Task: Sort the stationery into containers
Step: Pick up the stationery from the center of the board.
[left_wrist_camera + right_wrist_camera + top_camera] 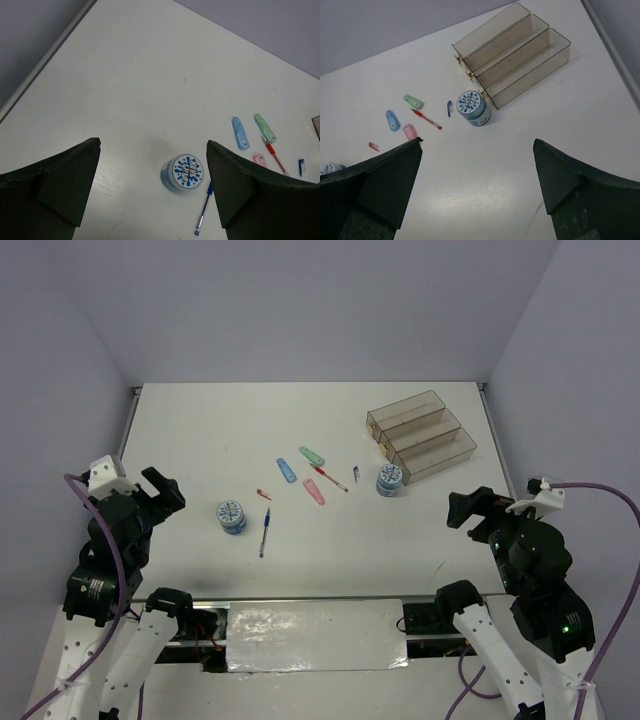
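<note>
The stationery lies loose mid-table: a lidded tub (pixel 231 516) beside a blue pen (pixel 265 531), a second tub (pixel 390 479) by the containers (pixel 420 432), a red pen (pixel 330 478), and blue (pixel 287 470), green (pixel 313 456) and pink (pixel 314 491) flat pieces. My left gripper (pixel 163 490) hovers open at the left; its wrist view shows the near tub below and ahead, between its fingers (pixel 153 143). My right gripper (pixel 458 510) hangs open at the right, holding nothing (pixel 478 142), with the other tub (pixel 472 107) and the three empty bins (pixel 512 52) ahead.
A tiny red bit (pixel 263 494) and a small blue cap (pixel 355 476) lie among the items. Walls enclose the white table (pixel 200 430) on three sides. A shiny plate (pixel 315 635) sits between the arm bases at the near edge.
</note>
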### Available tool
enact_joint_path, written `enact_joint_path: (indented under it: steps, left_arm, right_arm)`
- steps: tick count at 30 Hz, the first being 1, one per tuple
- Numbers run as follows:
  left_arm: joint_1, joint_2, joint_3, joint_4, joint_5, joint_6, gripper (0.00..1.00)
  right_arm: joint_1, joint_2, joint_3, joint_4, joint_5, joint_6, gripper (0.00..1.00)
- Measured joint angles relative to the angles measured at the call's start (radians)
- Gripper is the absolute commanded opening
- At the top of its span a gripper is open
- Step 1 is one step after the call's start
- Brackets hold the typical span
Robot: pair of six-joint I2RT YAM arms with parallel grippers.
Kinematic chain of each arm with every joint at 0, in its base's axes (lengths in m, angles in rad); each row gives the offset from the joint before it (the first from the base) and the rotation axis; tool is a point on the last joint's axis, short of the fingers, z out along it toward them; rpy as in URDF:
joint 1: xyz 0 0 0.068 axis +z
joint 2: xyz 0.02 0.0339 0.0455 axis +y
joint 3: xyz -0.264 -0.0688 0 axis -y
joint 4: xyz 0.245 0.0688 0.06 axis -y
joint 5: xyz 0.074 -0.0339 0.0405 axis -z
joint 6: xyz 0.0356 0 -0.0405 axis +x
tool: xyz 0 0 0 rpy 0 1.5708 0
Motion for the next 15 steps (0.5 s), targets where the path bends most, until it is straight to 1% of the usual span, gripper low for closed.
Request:
enact_joint_path:
  steps: [11,15]
  left_arm:
    - [0.0,0.02,0.0,0.002,0.037,0.003,0.99]
    - [0.001,0.024,0.0,0.008,0.055,0.004,0.99]
  right_arm:
    - [0.0,-0.051,-0.034,0.035,0.005,0.027,1.0]
    - [0.0,-0.02,-0.084,0.077,-0.027,0.05,1.0]
